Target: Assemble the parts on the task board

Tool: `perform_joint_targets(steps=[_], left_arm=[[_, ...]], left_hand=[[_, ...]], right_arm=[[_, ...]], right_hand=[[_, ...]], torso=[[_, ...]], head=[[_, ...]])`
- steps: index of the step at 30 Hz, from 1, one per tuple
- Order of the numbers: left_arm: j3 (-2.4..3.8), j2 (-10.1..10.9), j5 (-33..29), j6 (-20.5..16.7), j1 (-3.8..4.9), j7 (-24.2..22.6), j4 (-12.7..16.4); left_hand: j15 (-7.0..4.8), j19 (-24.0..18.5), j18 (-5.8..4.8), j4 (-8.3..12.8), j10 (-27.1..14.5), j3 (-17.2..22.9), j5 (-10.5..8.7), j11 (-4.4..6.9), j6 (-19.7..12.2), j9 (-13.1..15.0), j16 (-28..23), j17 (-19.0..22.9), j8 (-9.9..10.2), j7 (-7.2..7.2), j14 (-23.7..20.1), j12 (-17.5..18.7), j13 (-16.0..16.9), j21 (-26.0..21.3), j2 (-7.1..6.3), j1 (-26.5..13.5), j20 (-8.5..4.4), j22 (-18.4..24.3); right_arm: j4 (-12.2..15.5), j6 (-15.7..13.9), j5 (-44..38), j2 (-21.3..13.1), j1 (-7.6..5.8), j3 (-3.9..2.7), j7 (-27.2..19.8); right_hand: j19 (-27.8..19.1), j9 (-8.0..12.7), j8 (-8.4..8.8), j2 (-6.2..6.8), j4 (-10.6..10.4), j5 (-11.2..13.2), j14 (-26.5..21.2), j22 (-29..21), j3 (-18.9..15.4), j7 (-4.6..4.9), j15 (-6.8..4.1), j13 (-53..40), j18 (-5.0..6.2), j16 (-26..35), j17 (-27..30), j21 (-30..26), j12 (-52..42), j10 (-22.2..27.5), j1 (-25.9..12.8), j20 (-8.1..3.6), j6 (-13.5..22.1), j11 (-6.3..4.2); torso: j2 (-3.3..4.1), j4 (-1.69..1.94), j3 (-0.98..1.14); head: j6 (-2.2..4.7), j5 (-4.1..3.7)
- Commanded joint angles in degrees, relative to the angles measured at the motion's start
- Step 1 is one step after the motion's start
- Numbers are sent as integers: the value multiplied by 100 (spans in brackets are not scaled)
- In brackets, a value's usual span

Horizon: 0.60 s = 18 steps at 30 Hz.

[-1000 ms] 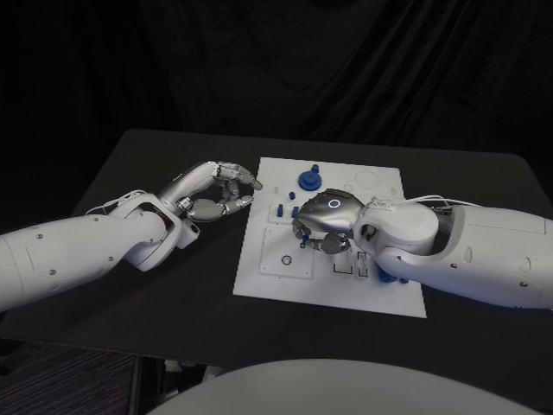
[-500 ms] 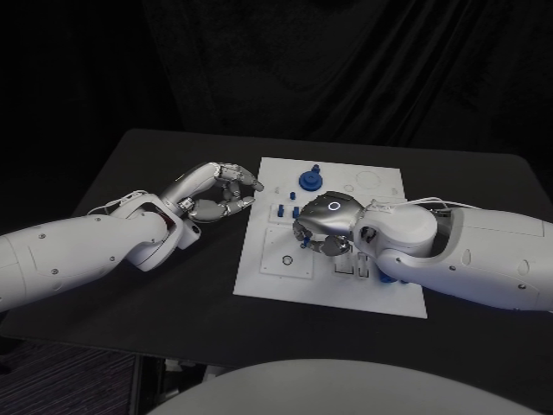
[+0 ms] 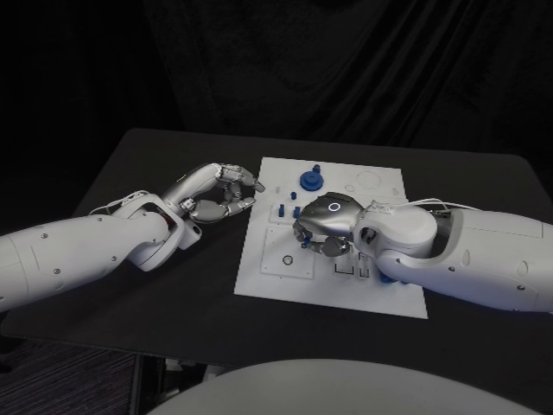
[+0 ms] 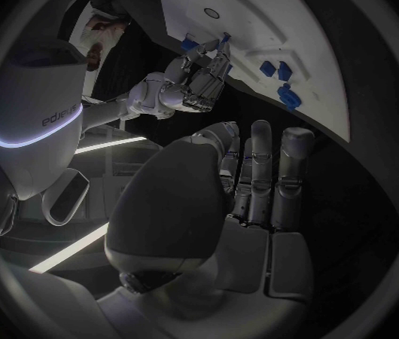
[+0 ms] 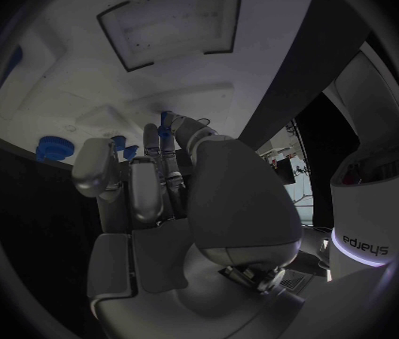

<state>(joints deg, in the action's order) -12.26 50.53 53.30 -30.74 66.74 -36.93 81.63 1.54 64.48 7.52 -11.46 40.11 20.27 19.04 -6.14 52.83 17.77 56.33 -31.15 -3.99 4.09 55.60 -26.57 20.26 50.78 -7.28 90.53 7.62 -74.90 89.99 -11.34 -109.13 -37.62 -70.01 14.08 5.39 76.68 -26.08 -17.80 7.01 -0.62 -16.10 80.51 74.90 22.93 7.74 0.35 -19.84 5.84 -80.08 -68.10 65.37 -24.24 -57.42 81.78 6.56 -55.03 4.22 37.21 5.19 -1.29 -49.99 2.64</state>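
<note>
Both hands curled: left hand (image 3: 214, 194) holding nothing, right hand (image 3: 324, 226) pinching blue part (image 5: 165, 117).

One white task board (image 3: 289, 277) lies on one black table (image 3: 140, 294). Two silver hands show: the left hand (image 3: 214, 194) and the right hand (image 3: 324, 226). At least five blue parts (image 3: 310, 180) are visible; others are partly hidden.

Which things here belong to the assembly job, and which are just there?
Job:
- task board
- blue parts on it
- right hand, over the board's middle, a small blue part at its fingertips
- left hand, curled, beside the board's left edge

Just there:
- black table
- dark curtain behind
</note>
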Motion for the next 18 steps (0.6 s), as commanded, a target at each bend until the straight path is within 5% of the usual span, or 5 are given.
perform_joint_targets(steps=[1,18], left_arm=[[4,-13,-35,63,-12,-17,0],[4,-26,-35,104,-26,24,-24]], left_hand=[[11,-60,45,-10,-17,32,35,-42,-42,-9,-38,9,27,7,-46,-23,-9,-24,51,22,1,-441],[11,-60,45,-10,-17,32,35,-42,-42,-9,-38,9,27,7,-46,-23,-9,-24,51,22,1,-441]], right_arm=[[-9,20,-54,-1,28,8,87],[26,-16,-54,7,28,8,78]], right_hand=[[-37,-8,20,1,6,-8,-38,810,17,-11,8,-4,-55,16,-7,-11,26,20,-54,-4,14,14],[-33,-11,23,0,5,-7,-36,812,17,-11,8,-8,-57,14,-11,-3,22,13,-59,-3,12,13]], torso=[[1,3,4],[1,-3,6]], head=[[-1,6],[-1,35]])
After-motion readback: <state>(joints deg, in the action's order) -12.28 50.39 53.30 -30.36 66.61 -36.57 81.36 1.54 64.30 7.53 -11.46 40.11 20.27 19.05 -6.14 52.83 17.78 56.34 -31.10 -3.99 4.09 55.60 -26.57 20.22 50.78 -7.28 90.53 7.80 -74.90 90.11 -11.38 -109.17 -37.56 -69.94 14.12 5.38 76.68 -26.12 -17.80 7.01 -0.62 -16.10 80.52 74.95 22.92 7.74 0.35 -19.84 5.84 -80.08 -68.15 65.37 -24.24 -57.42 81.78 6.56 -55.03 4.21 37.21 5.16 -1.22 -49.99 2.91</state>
